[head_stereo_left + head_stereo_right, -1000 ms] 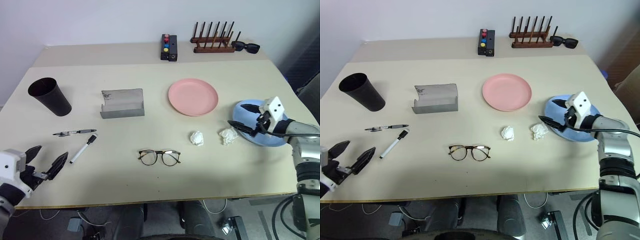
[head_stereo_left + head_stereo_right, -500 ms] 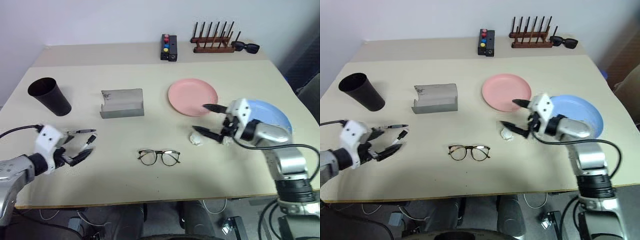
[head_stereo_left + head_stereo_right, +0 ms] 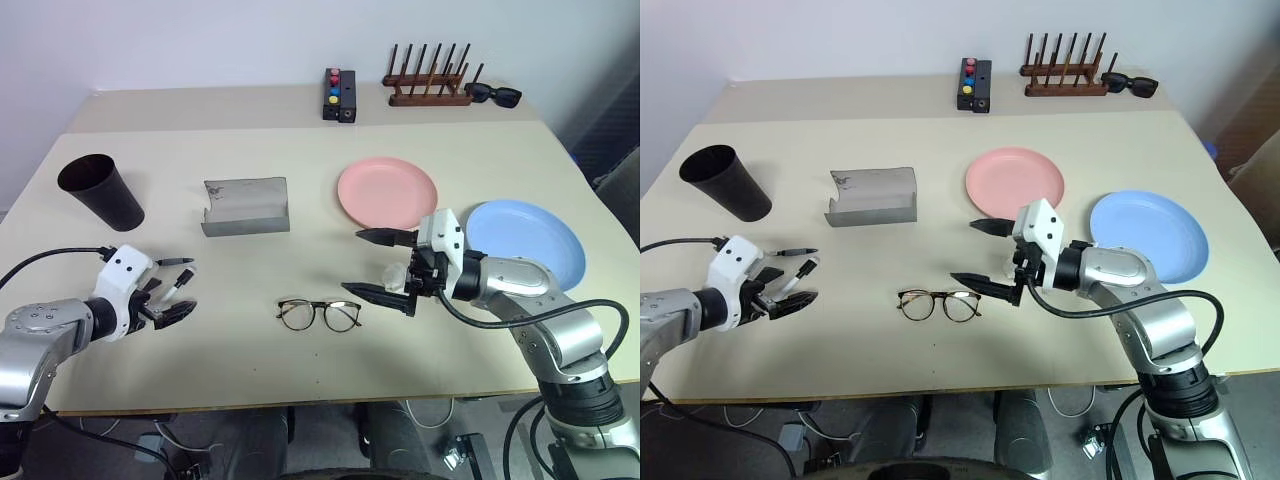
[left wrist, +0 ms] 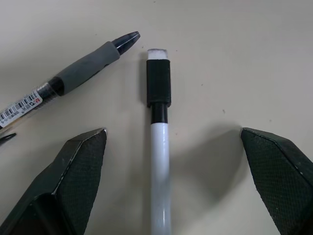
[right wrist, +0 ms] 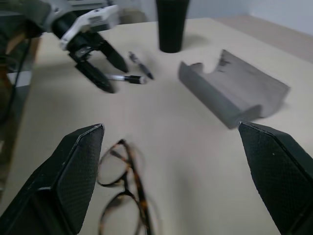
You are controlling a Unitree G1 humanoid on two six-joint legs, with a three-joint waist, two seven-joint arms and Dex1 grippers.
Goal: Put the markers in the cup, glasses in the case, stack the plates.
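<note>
My left gripper (image 4: 172, 133) stands open low over the table, one finger on each side of the white marker (image 4: 160, 186) with its black cap. The dark pen-like marker (image 4: 73, 78) lies just beside it. The black cup (image 3: 100, 192) stands upright at the far left. The grey case (image 3: 246, 206) lies open mid-table. The brown-framed glasses (image 3: 320, 314) lie near the front. My right gripper (image 3: 380, 265) hovers open just right of the glasses, pointing left. The pink plate (image 3: 388, 193) and the blue plate (image 3: 525, 240) lie side by side, apart.
A crumpled white tissue (image 3: 394, 277) lies partly behind my right gripper. At the back stand a black box with coloured buttons (image 3: 338, 95), a wooden peg rack (image 3: 428, 88) and black sunglasses (image 3: 492, 95). The table's front edge is close to the glasses.
My right gripper left the blue plate and swung left to beside the glasses. My left gripper came forward from the table's front edge, tipped down and now straddles the white marker.
</note>
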